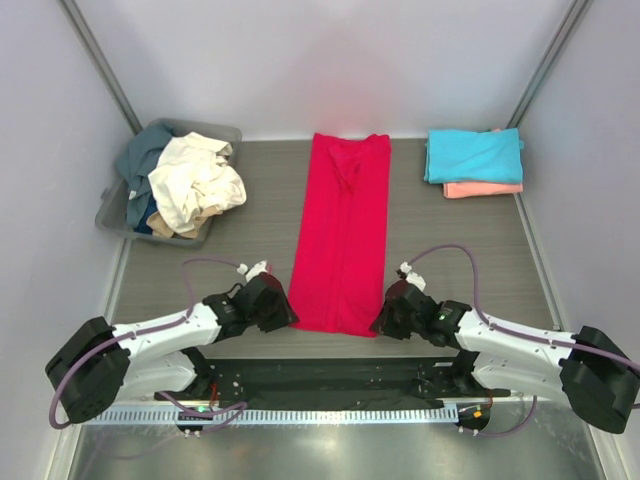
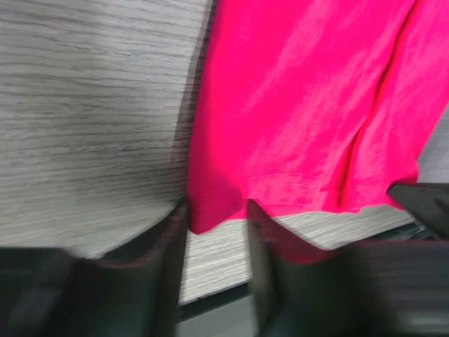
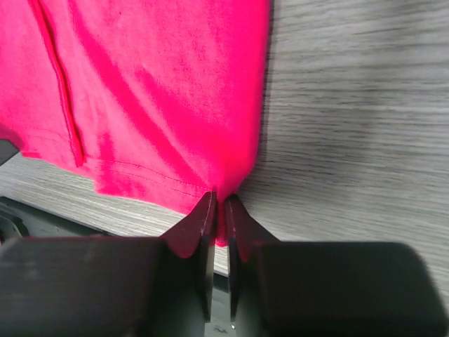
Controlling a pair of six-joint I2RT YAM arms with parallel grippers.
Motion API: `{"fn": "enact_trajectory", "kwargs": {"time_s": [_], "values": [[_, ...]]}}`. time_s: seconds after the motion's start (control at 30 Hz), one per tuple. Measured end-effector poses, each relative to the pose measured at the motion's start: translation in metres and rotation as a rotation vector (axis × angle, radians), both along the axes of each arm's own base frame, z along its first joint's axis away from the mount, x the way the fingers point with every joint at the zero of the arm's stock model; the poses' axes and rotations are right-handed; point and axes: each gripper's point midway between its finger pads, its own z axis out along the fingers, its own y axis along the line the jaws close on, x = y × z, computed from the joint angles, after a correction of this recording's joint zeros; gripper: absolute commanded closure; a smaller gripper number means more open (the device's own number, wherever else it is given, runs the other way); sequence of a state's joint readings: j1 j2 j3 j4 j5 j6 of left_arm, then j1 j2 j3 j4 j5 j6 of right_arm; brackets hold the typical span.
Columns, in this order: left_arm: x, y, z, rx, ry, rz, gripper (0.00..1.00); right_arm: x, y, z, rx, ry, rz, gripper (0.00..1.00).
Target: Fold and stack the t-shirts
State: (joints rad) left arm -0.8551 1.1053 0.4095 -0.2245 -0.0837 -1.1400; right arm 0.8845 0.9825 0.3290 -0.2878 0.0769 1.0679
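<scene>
The crimson red t-shirt (image 1: 340,235) lies as a long narrow strip down the middle of the table, collar at the far end. My left gripper (image 1: 283,315) is at its near left corner; in the left wrist view the jaws (image 2: 216,219) stand open with the red corner (image 2: 210,214) just between the fingertips. My right gripper (image 1: 385,320) is shut on the near right corner of the hem (image 3: 219,203). The turquoise shirt (image 1: 475,155) lies folded on the folded salmon pink shirt (image 1: 483,189) at the back right. The cream shirt (image 1: 195,185) and the slate blue shirt (image 1: 145,150) lie crumpled in the tub.
A grey plastic tub (image 1: 225,130) stands at the back left corner. Pale walls close in the table on the left, right and back. The table's near edge (image 3: 70,210) runs just under the red hem.
</scene>
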Motion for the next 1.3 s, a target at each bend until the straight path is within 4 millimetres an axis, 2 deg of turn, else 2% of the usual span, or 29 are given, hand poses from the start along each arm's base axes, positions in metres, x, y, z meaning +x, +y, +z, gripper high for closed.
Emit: {"fn": "enact_trajectory", "kwargs": {"time_s": [0.07, 0.13, 0.37, 0.7, 0.93, 1.07, 1.3], "values": [[-0.001, -0.001, -0.004, -0.002, 0.011, -0.002, 0.83, 0.0, 0.001, 0.0, 0.002, 0.001, 0.002, 0.97], [-0.003, -0.002, -0.007, -0.003, 0.02, -0.007, 1.0, 0.0, 0.002, 0.0, 0.005, 0.001, 0.004, 0.99], [-0.005, -0.007, -0.006, -0.032, 0.024, -0.021, 1.0, -0.002, 0.0, 0.0, -0.002, 0.006, 0.006, 0.99], [-0.035, -0.021, -0.001, -0.099, 0.03, -0.063, 1.0, -0.02, -0.031, 0.004, -0.071, 0.037, -0.023, 0.99], [-0.04, -0.025, 0.008, -0.13, 0.036, -0.06, 1.0, -0.03, -0.044, 0.001, -0.11, 0.082, -0.041, 0.99], [-0.036, -0.027, 0.022, -0.11, 0.023, -0.068, 1.0, -0.023, -0.043, 0.022, -0.108, 0.049, -0.056, 0.99], [-0.005, -0.048, 0.083, -0.075, -0.098, -0.098, 1.0, 0.011, -0.028, 0.07, -0.124, -0.064, -0.068, 0.99]]}}
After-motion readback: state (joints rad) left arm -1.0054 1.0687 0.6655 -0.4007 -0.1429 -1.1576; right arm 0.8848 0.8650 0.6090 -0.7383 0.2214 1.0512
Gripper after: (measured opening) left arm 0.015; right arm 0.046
